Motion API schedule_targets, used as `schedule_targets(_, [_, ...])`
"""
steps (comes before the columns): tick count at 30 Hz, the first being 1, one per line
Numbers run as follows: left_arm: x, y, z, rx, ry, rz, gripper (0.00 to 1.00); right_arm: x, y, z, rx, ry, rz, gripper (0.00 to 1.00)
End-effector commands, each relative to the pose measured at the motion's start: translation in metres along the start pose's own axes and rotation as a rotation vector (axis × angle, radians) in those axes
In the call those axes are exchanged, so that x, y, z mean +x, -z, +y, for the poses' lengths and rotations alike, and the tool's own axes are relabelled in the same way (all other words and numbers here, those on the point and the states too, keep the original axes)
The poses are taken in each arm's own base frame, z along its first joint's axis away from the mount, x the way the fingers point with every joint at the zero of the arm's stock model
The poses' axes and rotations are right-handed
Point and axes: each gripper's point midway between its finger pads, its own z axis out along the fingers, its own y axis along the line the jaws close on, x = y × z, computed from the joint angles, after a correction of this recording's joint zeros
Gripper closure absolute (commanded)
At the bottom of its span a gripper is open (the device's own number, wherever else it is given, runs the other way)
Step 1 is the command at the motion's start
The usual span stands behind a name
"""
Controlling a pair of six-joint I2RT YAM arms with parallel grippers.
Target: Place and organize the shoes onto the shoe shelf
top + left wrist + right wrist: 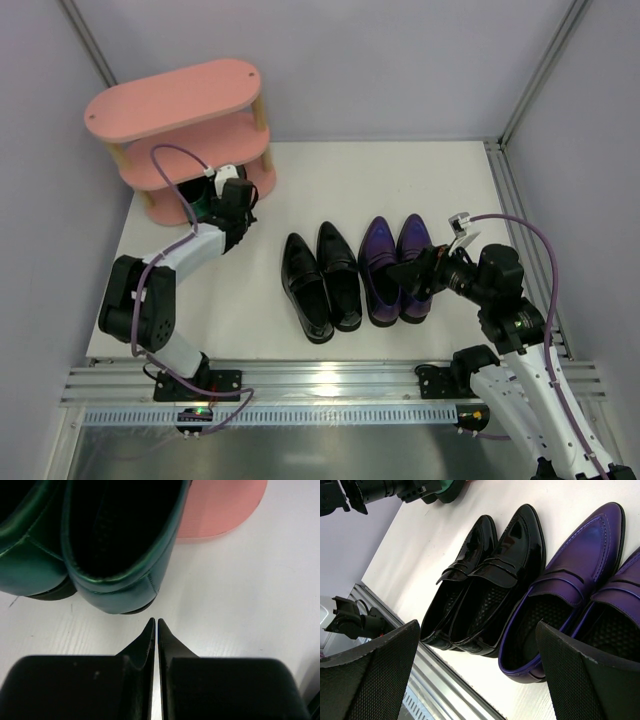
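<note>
From above, your left gripper (232, 200) sits by the teal-green shoes (200, 203) at the foot of the shoe shelf (170, 100). The black pair (320, 280) and purple pair (393, 265) lie on the table (440, 190).
In your left wrist view, the jaws are clenched and empty, just short of a teal heel.
In your right wrist view, the right gripper (477, 630) gapes wide over the purple heels, holding nothing.

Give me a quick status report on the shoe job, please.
Left gripper shut, empty, by green pair at shelf. Right gripper open beside purple pair. Black pair waiting.
</note>
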Motion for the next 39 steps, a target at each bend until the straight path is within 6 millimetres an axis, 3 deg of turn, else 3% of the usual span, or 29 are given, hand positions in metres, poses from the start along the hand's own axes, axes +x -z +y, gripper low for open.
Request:
schedule_targets(1, [-0.009, 0.009, 0.013, -0.065, 0.005, -0.022, 1.0, -0.005, 0.0, 0.003, -0.014, 0.014, -0.021, 0.03])
schedule_targets(11, [-0.008, -0.008, 0.026, -0.172, -0.053, -0.036, 1.0, -0.004, 0.001, 0.004, -0.013, 0.014, -0.021, 0.03])
schedule_targets(26, [-0.058, -0.015, 0.023, -0.202, -0.061, -0.167, 1.0, -0.006, 0.0, 0.004, -0.015, 0.015, -0.022, 0.03])
schedule_targets(32, [-0.051, -0.019, 0.023, -0.195, -0.053, -0.148, 1.0, -0.006, 0.001, 0.005, -0.016, 0.016, -0.023, 0.03])
schedule_targets(35, [-0.045, -0.012, 0.019, -0.152, -0.025, -0.132, 1.0, -0.005, 0.001, 0.004, -0.014, 0.014, -0.021, 0.03])
schedule_targets(38, [-0.034, 0.011, 0.004, -0.064, -0.016, -0.116, 1.0, -0.006, 0.001, 0.005, -0.016, 0.017, -0.026, 0.03])
schedule_targets(39, [-0.042, 0.027, -0.003, -0.018, 0.003, -0.141, 1.0, -0.005, 0.001, 0.004, -0.016, 0.016, -0.023, 0.03])
